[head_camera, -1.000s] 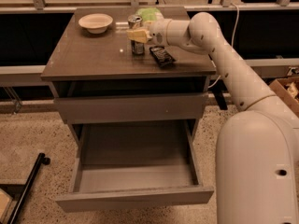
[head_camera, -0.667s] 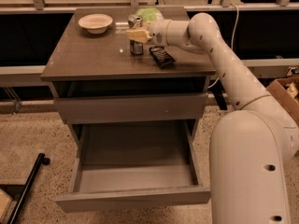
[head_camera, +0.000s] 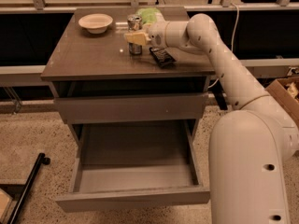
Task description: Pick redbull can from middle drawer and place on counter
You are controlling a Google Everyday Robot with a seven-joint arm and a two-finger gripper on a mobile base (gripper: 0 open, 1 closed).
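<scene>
The redbull can (head_camera: 135, 49) stands upright on the counter (head_camera: 93, 55), near its back middle. My gripper (head_camera: 134, 37) reaches in from the right at the can's mid height and is opening around the can, with a tan finger across its front. The can's silver top shows above the finger. The middle drawer (head_camera: 133, 196) is pulled fully out at the cabinet's bottom and its tray holds nothing. The drawer front above it is shut.
A white bowl (head_camera: 96, 22) sits at the counter's back left. A black snack bar (head_camera: 162, 57) lies just right of the can, and a green bag (head_camera: 150, 15) is behind my wrist. A cardboard box (head_camera: 286, 94) stands on the floor at right, and a black bar (head_camera: 25, 190) lies at lower left.
The can and my gripper stay in the same place on the counter. My gripper has opened, and my base at lower right has shifted slightly in the view.
</scene>
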